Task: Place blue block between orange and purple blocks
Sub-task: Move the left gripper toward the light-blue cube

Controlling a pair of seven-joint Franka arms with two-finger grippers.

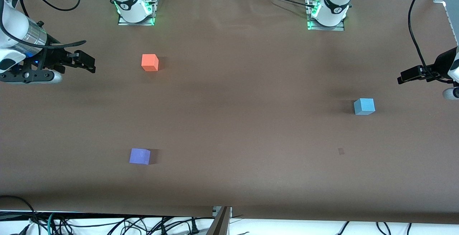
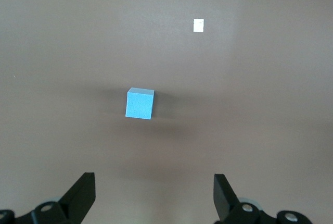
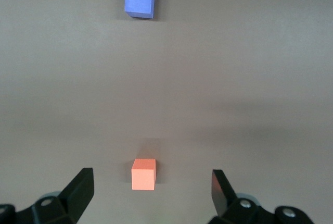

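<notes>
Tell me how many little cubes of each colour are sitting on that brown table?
Orange block: 1
Purple block: 1
Blue block: 1
Total: 3 cubes, each standing alone on the table. Neither the left gripper nor the right gripper holds one; both have their fingers spread open.

Robotics lab, bolted arm bases, brown-covered table, loose cables

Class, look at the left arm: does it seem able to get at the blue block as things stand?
Probably yes: the left pincer hangs open over the table, the blue block stands alone, and nothing lies in the way.
</notes>
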